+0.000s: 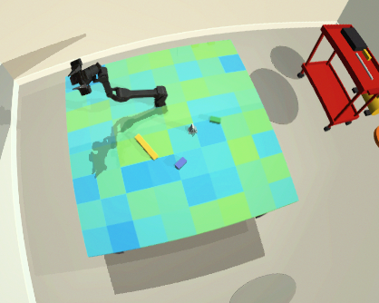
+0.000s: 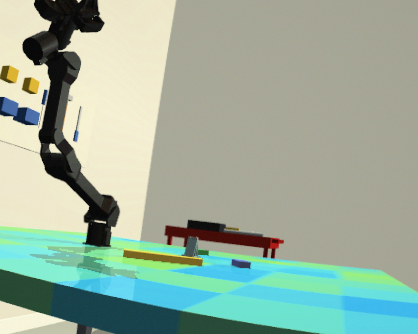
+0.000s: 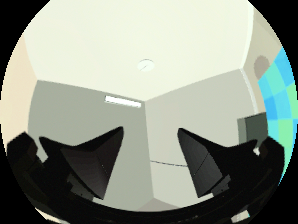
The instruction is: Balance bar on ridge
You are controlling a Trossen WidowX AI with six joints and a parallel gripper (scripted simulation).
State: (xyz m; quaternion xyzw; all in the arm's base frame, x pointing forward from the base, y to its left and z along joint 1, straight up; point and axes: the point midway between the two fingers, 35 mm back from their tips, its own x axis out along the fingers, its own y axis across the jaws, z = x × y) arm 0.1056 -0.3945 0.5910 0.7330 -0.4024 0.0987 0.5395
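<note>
The top view looks steeply down from high above the desk (image 1: 170,209) (image 2: 227,310) (image 3: 272,107), all corners framed; the exterior view sits low and close beyond one edge, facing across the top, sharing its surface; the wrist view rides behind the fingers, facing walls and ceiling, one desk edge at right
</note>
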